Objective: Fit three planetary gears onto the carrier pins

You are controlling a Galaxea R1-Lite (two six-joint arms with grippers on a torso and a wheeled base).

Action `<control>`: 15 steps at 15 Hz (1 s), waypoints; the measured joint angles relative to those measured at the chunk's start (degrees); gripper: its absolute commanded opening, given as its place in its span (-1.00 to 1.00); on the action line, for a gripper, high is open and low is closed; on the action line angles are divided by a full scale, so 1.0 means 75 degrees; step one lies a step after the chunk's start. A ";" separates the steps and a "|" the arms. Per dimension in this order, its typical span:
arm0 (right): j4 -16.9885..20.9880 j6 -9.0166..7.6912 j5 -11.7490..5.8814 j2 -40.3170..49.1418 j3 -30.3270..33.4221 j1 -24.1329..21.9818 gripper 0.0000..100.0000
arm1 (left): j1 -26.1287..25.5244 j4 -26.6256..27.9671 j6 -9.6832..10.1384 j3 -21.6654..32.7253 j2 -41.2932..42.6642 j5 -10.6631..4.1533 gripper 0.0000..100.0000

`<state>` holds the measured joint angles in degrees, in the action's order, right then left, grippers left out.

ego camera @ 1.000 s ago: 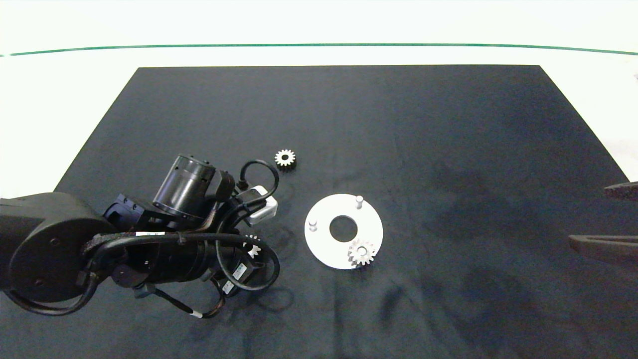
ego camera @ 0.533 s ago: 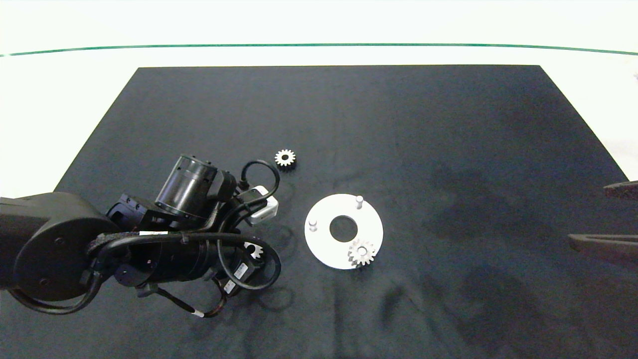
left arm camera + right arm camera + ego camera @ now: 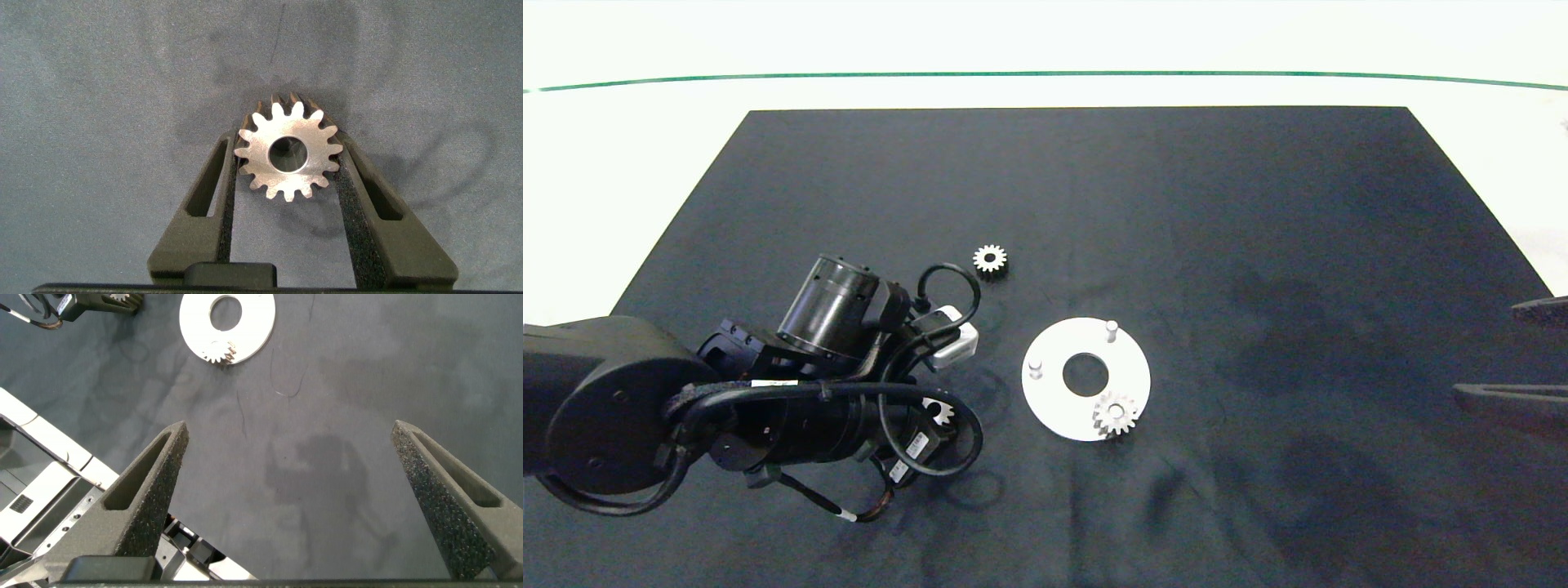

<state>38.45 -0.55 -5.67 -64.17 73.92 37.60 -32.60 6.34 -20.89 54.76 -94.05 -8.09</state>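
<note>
My left gripper [image 3: 286, 147] is shut on a small silvery planetary gear [image 3: 288, 157], its two fingers pressing on the teeth on either side, with the gear's shadow on the mat below. From above, that gear [image 3: 938, 411] peeks out under the left arm, left of the white disc [image 3: 1054, 400]. A second gear [image 3: 1115, 414] sits on the disc's near-right pin. Two carrier pins [image 3: 1111, 329] [image 3: 1035, 367] stand bare. A third gear [image 3: 990, 259] lies flat on the mat beyond the disc. My right gripper [image 3: 1523, 355] stays open at the right edge.
The black mat [image 3: 1258, 245] covers the table, with a white surface and a green line [image 3: 1045, 73] beyond it. The left arm's body and cables [image 3: 915, 384] crowd the mat's near left. In the right wrist view the disc [image 3: 253, 310] lies far ahead of the open fingers.
The left arm has shifted only very slightly, still holding the gear. Disc, other gears and right gripper have not moved.
</note>
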 measured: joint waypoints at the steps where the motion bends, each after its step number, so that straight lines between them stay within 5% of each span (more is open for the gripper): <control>1: 0.0000 0.0000 0.0000 0.0000 0.0000 0.0000 1.00 | 0.0000 0.0003 0.0002 0.0000 0.0000 0.0000 -0.63; 15: 0.0003 0.0003 0.0000 0.0000 -0.0047 0.0000 1.00 | -0.0239 -0.0002 0.0093 0.0044 0.0078 0.0003 -0.68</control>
<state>38.47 -0.52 -5.67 -64.17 73.57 37.60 -34.39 6.33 -20.20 55.09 -93.47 -8.07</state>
